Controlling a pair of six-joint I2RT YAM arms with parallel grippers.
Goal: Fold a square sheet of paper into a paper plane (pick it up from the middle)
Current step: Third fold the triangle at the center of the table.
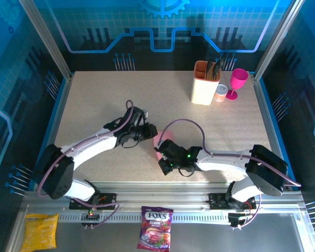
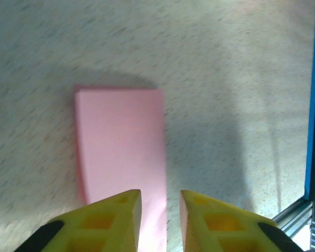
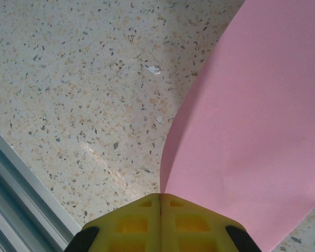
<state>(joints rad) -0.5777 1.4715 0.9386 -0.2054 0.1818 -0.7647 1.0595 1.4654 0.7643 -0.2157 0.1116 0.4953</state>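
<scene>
Pink paper (image 1: 164, 140) lies mid-desk (image 1: 105, 100), between the two arms. The left end effector (image 2: 161, 202) sits over the folded strip with its fingers slightly spread, paper showing in the gap. The right end effector (image 3: 161, 198), fingers pressed together, pinches the paper's curling edge.

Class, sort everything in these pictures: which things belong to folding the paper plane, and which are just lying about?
Part of the job: pink paper, left claw, right claw shut on the paper.

Just lying about: magenta goblet, beige holder, small tub, purple sweet bag, yellow packet.
</scene>
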